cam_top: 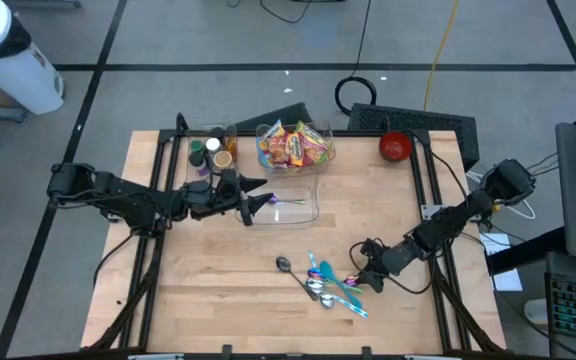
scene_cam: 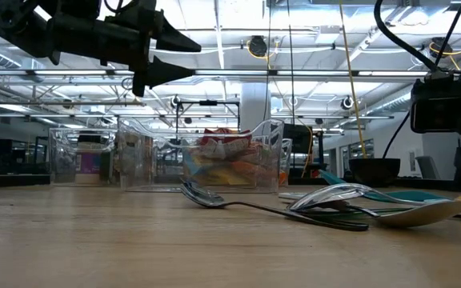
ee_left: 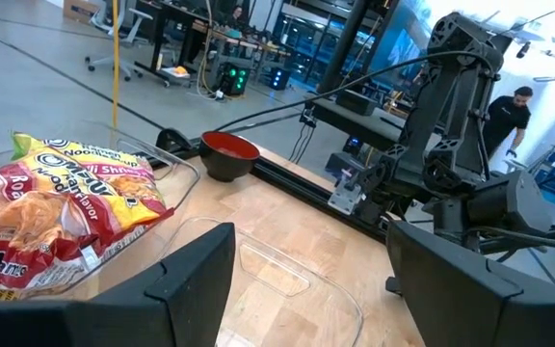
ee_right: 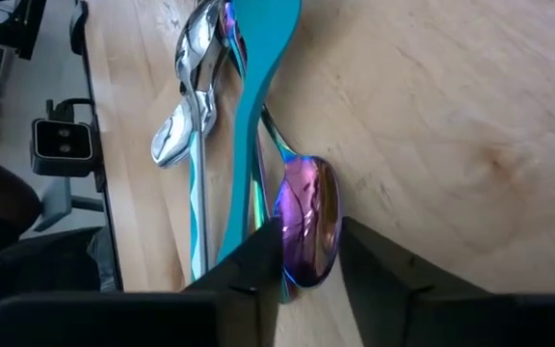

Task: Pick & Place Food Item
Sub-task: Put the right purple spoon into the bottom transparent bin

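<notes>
The iridescent spoon point(ee_right: 305, 220) is lying between the right hand point(ee_right: 308, 262)'s narrowing, not-yet-gripping fingers, handle running straight away. The open left hand point(cam_top: 258, 203) is hovering emptily by the noodle packets point(cam_top: 293, 147) near the bench point(cam_top: 218, 300)'s far edge.

Two clear bins point(cam_top: 293, 208), one red bowl point(cam_top: 395, 147), several spoons point(cam_top: 324, 282), overlapping.

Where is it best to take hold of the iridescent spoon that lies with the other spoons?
Probably at its bowl, from straight above: the bowl lies apart on bare wood, while its handle runs under the teal spoon. The right gripper already straddles the bowl.
</notes>
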